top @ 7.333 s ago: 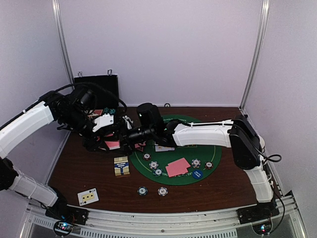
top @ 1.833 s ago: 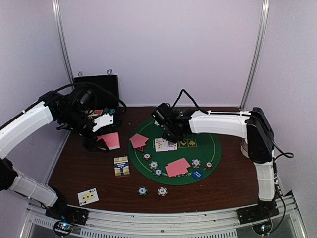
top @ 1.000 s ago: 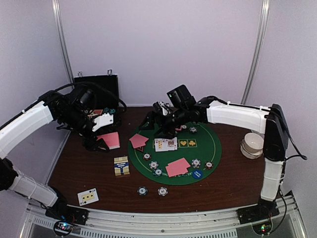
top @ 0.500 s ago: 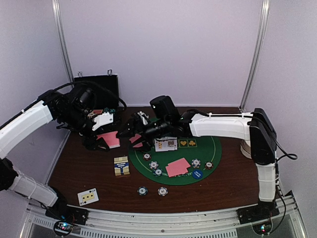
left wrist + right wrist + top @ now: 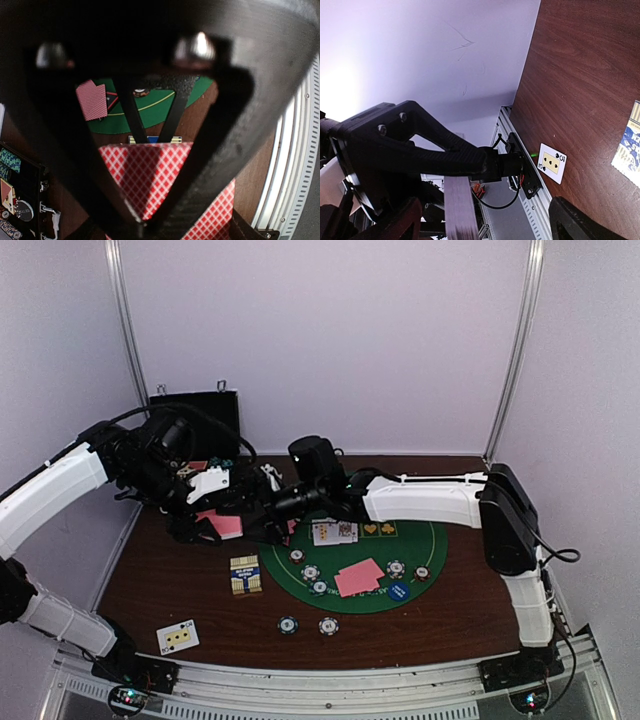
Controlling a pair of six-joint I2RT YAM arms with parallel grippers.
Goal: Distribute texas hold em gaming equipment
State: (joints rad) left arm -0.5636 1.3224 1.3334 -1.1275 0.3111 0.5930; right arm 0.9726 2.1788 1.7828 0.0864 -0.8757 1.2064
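At left of table, L pincer clamping pink-backed cards, R pincer wide beside them, contact unclear.

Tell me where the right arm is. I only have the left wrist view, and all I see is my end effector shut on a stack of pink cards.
Observer: It stretches across the green mat. The right end effector sits right beside the pink cards held in the left end effector.
Operator: Is it open?
Observer: Yes. In the right wrist view its fingers stand wide apart, with what looks like the cards' edge between them.
Operator: Anything lying off the mat on my side?
Observer: A face-up card lies alone near the table's near-left corner.
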